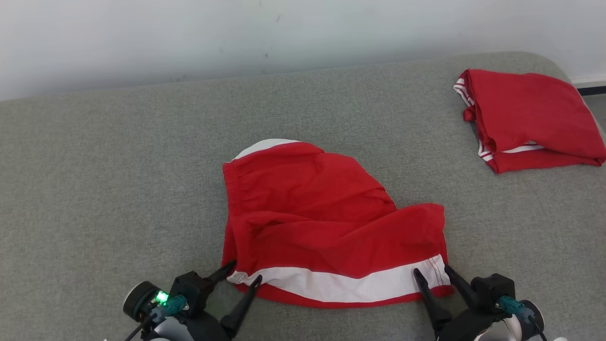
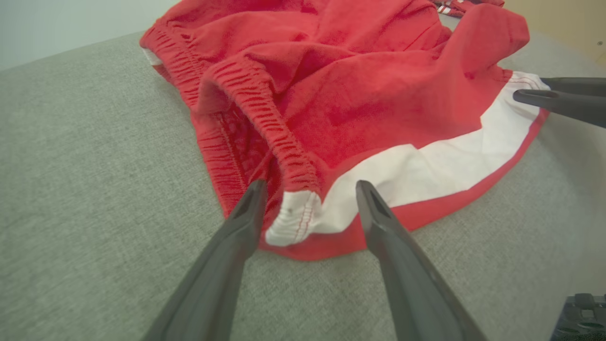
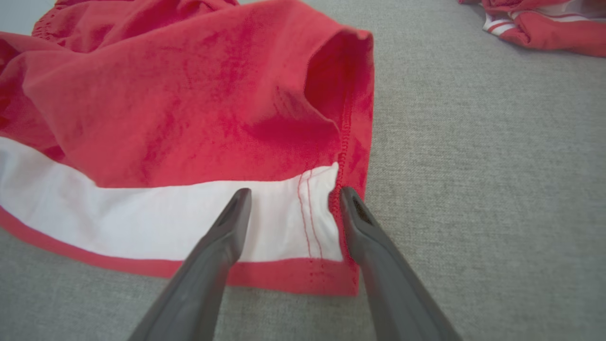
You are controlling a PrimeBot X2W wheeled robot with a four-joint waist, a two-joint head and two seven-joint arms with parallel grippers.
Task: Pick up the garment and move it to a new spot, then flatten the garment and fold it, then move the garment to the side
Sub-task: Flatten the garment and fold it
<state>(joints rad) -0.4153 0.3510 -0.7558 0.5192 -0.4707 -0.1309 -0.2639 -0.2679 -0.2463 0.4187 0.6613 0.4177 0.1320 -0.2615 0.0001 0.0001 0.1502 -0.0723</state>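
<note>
Red garment (image 1: 326, 222) | left gripper (image 1: 245, 270), right gripper (image 1: 431, 269) straddle corners (jaws apart)

A grey cushion (image 1: 94, 189) bears red shorts (image 1: 322, 213) and a folded garment (image 1: 530, 113).

Left gripper (image 1: 244, 272) and right gripper (image 1: 432, 270): long dark tapering fingers (image 1: 244, 303), black housings (image 1: 189, 286), teal plugs (image 1: 174, 305); a green light (image 1: 162, 297) glows on the left one.

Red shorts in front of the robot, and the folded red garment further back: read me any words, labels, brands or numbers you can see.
No readable text in any view.
On the red shorts: plain cloth with a white stripe, no print or tag showing.
On the folded red garment: thin white stripes, no lettering.
On the grey upholstery: no markings.
</note>
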